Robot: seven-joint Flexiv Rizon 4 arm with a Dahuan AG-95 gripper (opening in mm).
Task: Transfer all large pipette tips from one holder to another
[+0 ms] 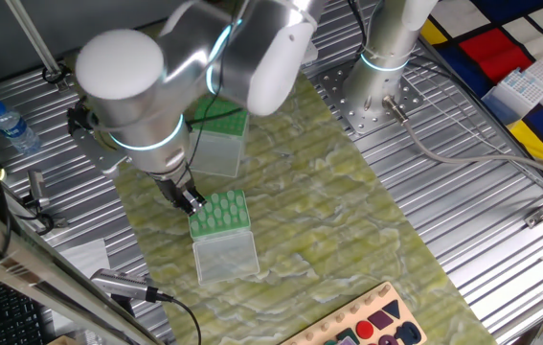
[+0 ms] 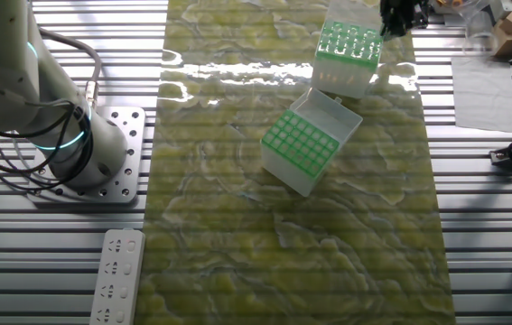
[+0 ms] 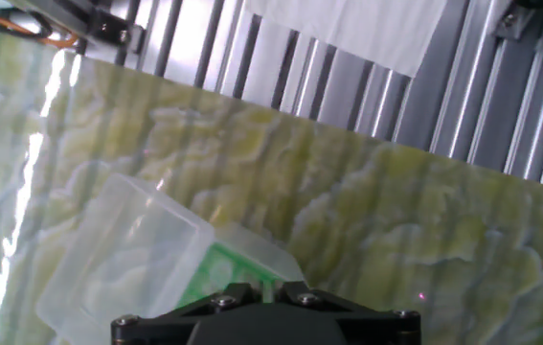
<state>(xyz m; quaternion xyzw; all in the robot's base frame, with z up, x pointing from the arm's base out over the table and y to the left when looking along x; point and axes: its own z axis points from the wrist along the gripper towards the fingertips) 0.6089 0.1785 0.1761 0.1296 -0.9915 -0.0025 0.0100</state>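
Large pipette tips (image 2: 349, 42), slim cones, fill a green-topped box (image 2: 347, 60); end effector (image 1: 191, 200) state unclear.

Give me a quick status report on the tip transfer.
Gripper low at the near green-topped box, jaws' state unclear. Second green-topped box behind, partly hidden by the arm. No single tip discernible. Nothing visibly blocking.

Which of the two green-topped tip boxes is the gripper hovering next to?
The green-topped box with its clear lid folded toward the mat's edge; the other box sits partly hidden behind the arm.
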